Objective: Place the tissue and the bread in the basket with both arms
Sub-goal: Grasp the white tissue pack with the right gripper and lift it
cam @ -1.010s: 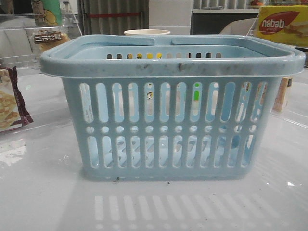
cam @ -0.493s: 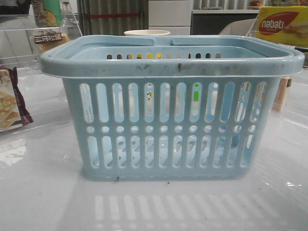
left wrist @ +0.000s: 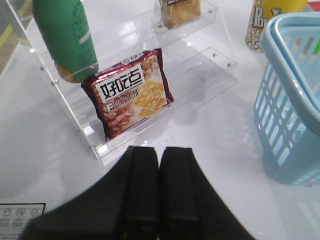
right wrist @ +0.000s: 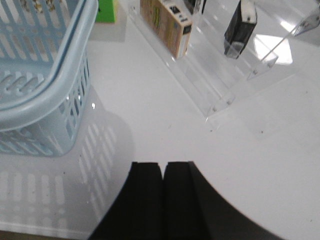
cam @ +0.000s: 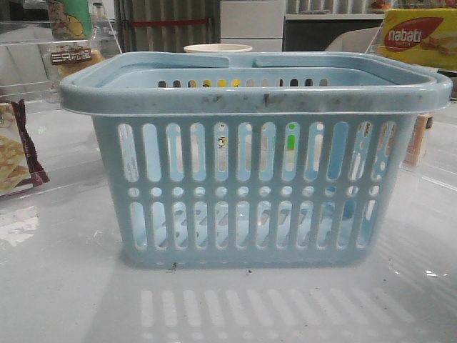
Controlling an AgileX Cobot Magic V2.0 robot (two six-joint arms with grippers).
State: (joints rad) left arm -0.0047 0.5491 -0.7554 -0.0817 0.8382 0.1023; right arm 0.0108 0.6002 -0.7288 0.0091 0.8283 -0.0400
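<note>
The light-blue basket (cam: 250,157) stands in the middle of the table; it also shows in the left wrist view (left wrist: 295,95) and the right wrist view (right wrist: 40,75). The bread (cam: 71,57), golden-brown with a dark label, sits on the upper step of a clear shelf at the far left (left wrist: 177,10). The black tissue (right wrist: 240,27) stands upright on a clear shelf at the right. My left gripper (left wrist: 160,150) is shut and empty above the table, short of the left shelf. My right gripper (right wrist: 163,165) is shut and empty, near the table's front edge. Neither gripper shows in the front view.
On the left clear shelf (left wrist: 210,60) stand a maroon-edged cracker packet (left wrist: 131,92) and a green bottle (left wrist: 67,35). A yellow can (left wrist: 265,20) stands behind the basket. The right shelf (right wrist: 215,95) holds a tan box (right wrist: 165,25). A yellow nabati box (cam: 418,36) sits far right.
</note>
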